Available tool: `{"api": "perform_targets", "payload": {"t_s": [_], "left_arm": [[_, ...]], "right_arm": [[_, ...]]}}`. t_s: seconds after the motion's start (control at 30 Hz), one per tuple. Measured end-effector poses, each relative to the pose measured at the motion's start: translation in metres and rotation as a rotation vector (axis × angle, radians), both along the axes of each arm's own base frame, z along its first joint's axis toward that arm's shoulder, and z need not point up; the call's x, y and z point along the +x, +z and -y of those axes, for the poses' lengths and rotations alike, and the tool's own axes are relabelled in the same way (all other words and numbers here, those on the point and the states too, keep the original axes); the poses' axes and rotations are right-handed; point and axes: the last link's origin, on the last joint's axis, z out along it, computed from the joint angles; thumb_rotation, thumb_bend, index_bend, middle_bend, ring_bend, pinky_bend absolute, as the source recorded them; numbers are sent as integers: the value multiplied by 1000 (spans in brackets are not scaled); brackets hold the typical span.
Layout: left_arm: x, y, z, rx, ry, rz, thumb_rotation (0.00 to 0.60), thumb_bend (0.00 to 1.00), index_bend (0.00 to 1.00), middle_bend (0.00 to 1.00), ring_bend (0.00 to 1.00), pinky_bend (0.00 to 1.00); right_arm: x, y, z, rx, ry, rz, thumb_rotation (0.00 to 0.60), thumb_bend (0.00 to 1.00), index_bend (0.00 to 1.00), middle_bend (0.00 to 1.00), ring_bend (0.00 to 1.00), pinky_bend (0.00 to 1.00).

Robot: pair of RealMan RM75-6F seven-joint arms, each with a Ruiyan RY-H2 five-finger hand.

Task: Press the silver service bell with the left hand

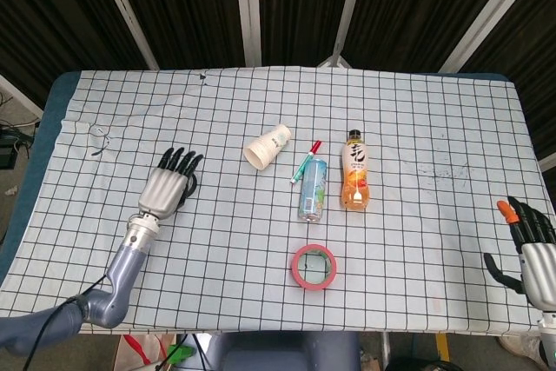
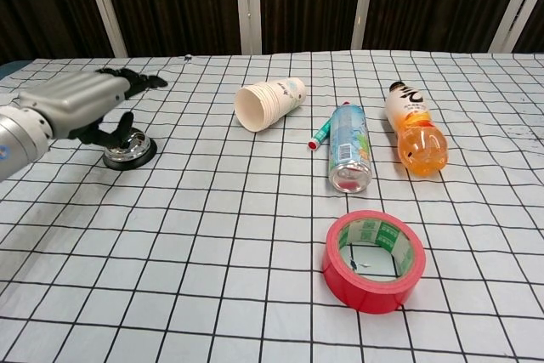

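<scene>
The silver service bell [image 2: 129, 150], a shiny dome on a black base, stands on the checked cloth at the left. My left hand [image 2: 76, 104] hovers just above and left of it, fingers stretched flat and apart, holding nothing; a gap shows between palm and bell. In the head view my left hand [image 1: 168, 185] covers most of the bell, with only a dark edge of the bell [image 1: 193, 182] showing. My right hand [image 1: 531, 246] rests at the table's right front edge, fingers apart and empty.
Lying mid-table are a paper cup [image 2: 270, 102], a green pen with a red cap [image 2: 323, 133], a drinks can [image 2: 349, 148] and an orange drink bottle [image 2: 415, 138]. A red tape roll [image 2: 373, 260] sits nearer the front.
</scene>
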Motion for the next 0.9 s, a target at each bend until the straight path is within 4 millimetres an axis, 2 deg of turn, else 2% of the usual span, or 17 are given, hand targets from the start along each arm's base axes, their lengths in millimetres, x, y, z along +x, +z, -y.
{"api": "perform_targets", "payload": {"t_s": [0.1,0.2,0.23,0.3,0.33,0.43,0.73,0.9], "left_arm": [[9,26,13,50,-25,46,600,992,21,62,0,28],[8,57,32,93,-22,62,600,988,21,61,0,28],[2,75,44,121,-8,59,600,987,21,61,0,28],[-9,93,58,150,16,47,600,987,21,61,0,28],[-20,106,70,173,40,31,600,987,21,61,0,28],[-48,128,98,219,96,10,600,987,21,61,0,28],[-104,148,138,239,194,102,600,987,22,58,0,20],[-113,159,150,279,190,124,600,987,22,55,0,18]], "right_arm": [[1,-1,0,4,1,-4,600,389,97,4,19,95],[1,-2,0,5,0,-6,600,390,96,5,19,95],[1,-2,0,6,0,-6,600,389,97,5,19,95],[1,-3,0,6,-1,-9,600,389,97,5,19,95],[1,-3,0,6,-2,-9,600,389,97,5,19,95],[1,-4,0,8,-6,-12,600,389,97,5,19,95],[3,-7,0,13,-5,-22,600,389,97,5,19,95],[3,-7,2,11,-5,-18,600,389,96,5,19,95]]}}
